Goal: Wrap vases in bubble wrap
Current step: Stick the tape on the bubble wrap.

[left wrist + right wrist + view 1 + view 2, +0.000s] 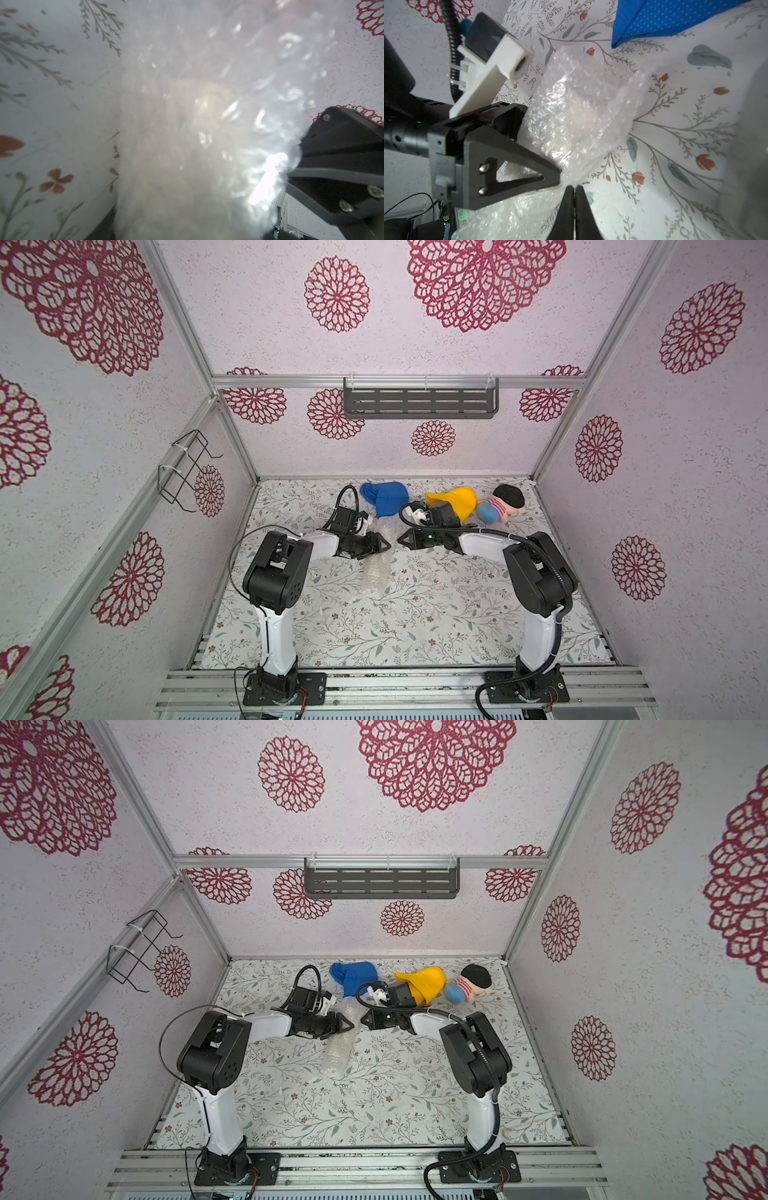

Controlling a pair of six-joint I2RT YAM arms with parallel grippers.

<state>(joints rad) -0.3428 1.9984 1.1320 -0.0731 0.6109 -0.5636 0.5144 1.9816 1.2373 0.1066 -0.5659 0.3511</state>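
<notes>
Left gripper point(385, 548): jaws part-open, seemingly on a fold of bubble wrap point(376, 568) — clear, crinkly bundle on the table point(457, 614), pale vase point(585, 118) dim inside. Wrap's light, slick; vase prob. rigid, fragile — take loose film edges, not the body. Right gripper point(400, 538): jaws together beside it, holding nothing evident.

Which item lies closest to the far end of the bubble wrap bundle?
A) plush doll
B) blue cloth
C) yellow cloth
B: in both top views the blue cloth sits just past the far end of the bubble wrap; the yellow cloth and plush doll lie further off to the side.
</notes>
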